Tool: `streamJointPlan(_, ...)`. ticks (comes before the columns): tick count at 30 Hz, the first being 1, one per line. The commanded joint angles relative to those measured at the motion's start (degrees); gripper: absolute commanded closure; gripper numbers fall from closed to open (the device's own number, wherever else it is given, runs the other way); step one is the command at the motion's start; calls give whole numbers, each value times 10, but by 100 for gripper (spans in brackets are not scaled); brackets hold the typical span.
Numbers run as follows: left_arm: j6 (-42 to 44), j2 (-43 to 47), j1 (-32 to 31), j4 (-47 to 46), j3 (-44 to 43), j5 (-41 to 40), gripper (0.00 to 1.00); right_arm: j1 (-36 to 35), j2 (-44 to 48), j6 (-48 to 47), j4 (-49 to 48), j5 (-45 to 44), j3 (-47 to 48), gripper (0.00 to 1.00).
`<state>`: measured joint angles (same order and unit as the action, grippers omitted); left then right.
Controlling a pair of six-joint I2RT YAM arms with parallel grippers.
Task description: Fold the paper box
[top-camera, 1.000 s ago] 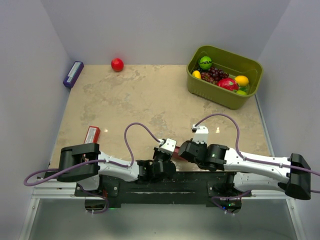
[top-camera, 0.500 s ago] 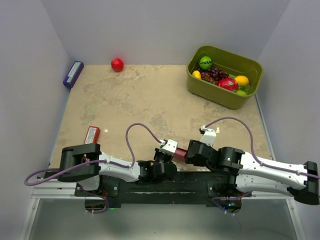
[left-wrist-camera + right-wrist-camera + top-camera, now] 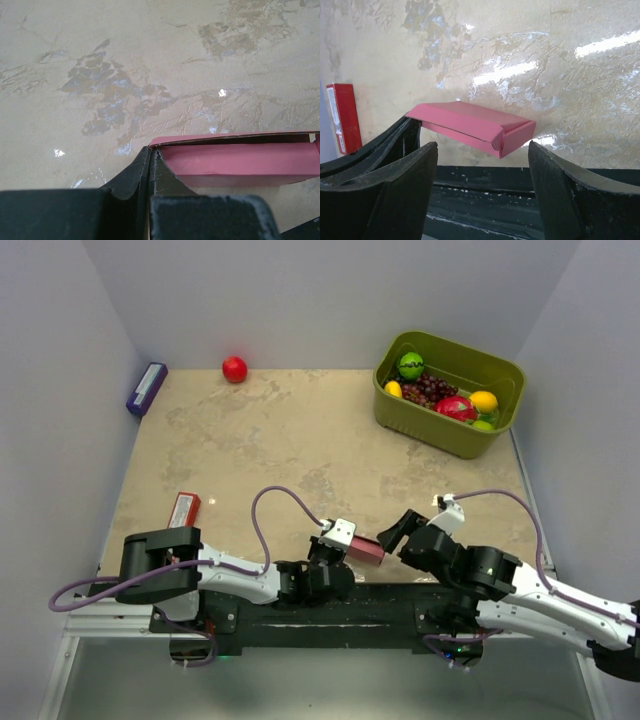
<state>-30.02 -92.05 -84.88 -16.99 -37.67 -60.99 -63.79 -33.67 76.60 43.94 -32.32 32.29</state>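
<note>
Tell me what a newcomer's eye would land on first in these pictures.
The pink paper box, held up at the table's near edge, has one end pinched in the left jaws while the right jaws stand open beside it. Then comes the green basket of bright fruit in the far right corner, and the red ball by the back wall.

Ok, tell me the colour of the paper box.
Plain pink; the paper box shows best in the right wrist view.
</note>
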Motion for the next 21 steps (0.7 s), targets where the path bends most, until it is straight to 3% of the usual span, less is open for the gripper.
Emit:
streamJointPlan(1,-30,-52,-16,130,33,140,100,2,-9,54,-38,-42,-12,23)
streamJointPlan(21,-29,-55,-16,131,30,141,100,2,-35,120,-99,-15,-67,20)
